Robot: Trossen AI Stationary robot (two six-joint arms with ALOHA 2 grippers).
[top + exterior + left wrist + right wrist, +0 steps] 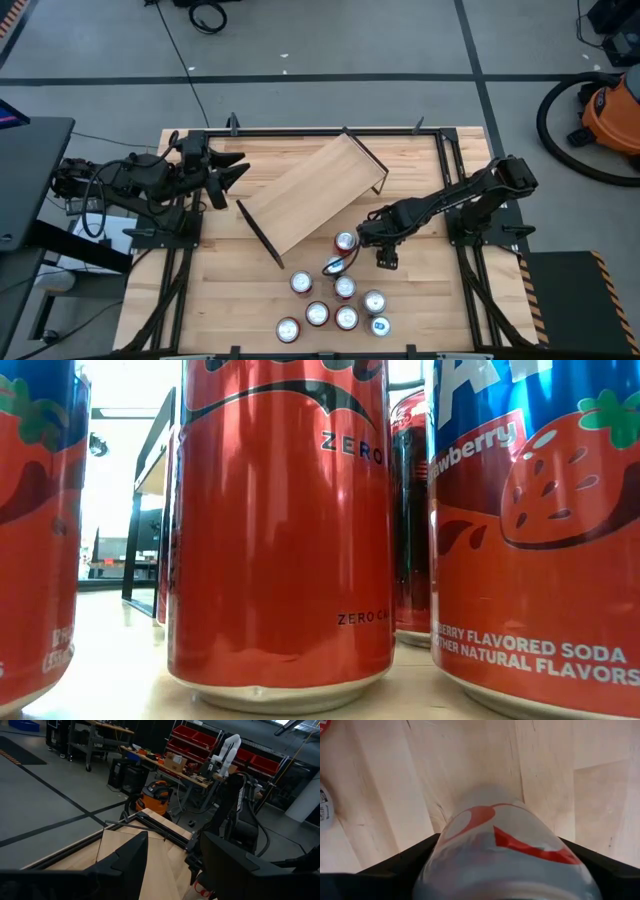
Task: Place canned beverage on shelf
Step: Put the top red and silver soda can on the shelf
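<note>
filling the right wrist view, a silver-and-red can (505, 855) is sitting between the right gripper (345, 263) fingers. lifting it straight up should be avoiding the other cans (345, 317) beside it. the shelf (312, 192) is lying just beyond the gripper, toward the left gripper (232, 168), which is waiting spread open.

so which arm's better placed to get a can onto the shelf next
Right. The right gripper is already around a silver and red can, just beside the shelf and the can cluster. The left gripper hangs open at the table's far left corner, holding nothing.
</note>
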